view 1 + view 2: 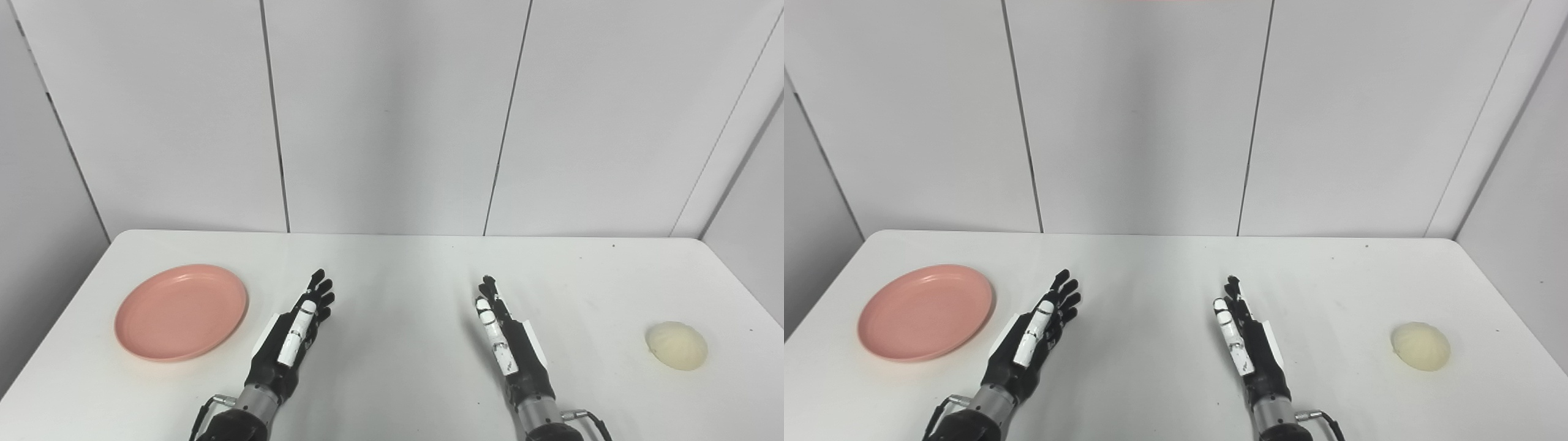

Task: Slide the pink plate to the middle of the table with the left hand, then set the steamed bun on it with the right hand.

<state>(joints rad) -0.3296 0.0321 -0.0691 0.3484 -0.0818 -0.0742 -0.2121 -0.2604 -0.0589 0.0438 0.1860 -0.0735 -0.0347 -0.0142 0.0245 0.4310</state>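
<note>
A pink plate [181, 312] lies empty on the left side of the white table [398, 269]. A pale cream steamed bun [676, 345] sits near the table's right edge. My left hand [297, 331] rests above the table just right of the plate, fingers stretched forward, open and holding nothing. My right hand [505, 334] hovers right of centre, well left of the bun, also open with straight fingers. Neither hand touches the plate or the bun.
Grey wall panels [392, 116] rise directly behind the table's far edge. Bare tabletop lies between the two hands. The table's right edge runs close behind the bun.
</note>
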